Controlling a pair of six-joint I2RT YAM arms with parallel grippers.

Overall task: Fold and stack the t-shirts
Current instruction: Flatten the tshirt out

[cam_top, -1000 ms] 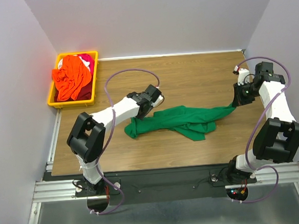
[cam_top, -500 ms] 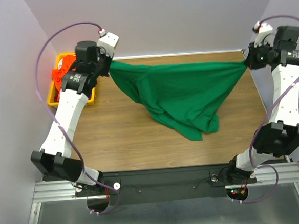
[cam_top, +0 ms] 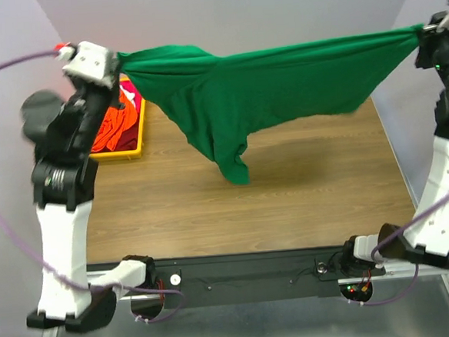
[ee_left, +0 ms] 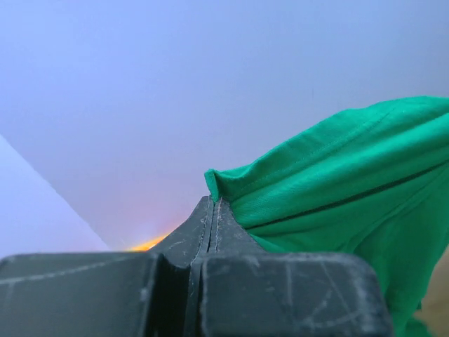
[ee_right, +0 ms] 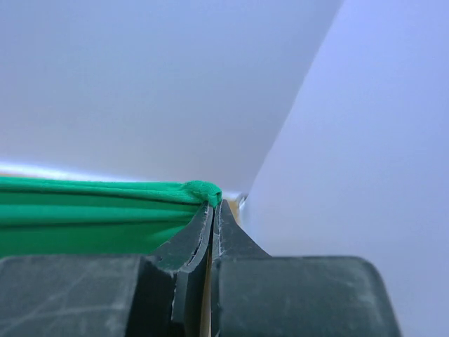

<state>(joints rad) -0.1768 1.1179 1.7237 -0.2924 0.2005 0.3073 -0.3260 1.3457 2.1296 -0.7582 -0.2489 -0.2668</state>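
My two bases sit at the near edge of the counter [cam_top: 288,202], with bare wood in front of them. Above the middle of the counter hangs the dark green t-shirt [cam_top: 265,88], entirely off the wood. Its lowest fold droops a little left of centre. The cloth is stretched into a wide band between my two arms.

My left gripper [cam_top: 117,59] is high over the left edge, towards the far left corner. Its fingers are pressed together on a hemmed edge of the shirt. In the left wrist view the fingertips meet with no gap, and green cloth bunches out right beside them.

My right gripper [cam_top: 425,32], high over the far right corner, is likewise clamped tight on the opposite end. A small green bunch shows at its fingertip line.

In the far left corner stands the yellow bin [cam_top: 119,154], partly hidden behind my left arm. It holds the orange t-shirt [cam_top: 114,126] and, at its far side, the red-pink t-shirt [cam_top: 130,92].
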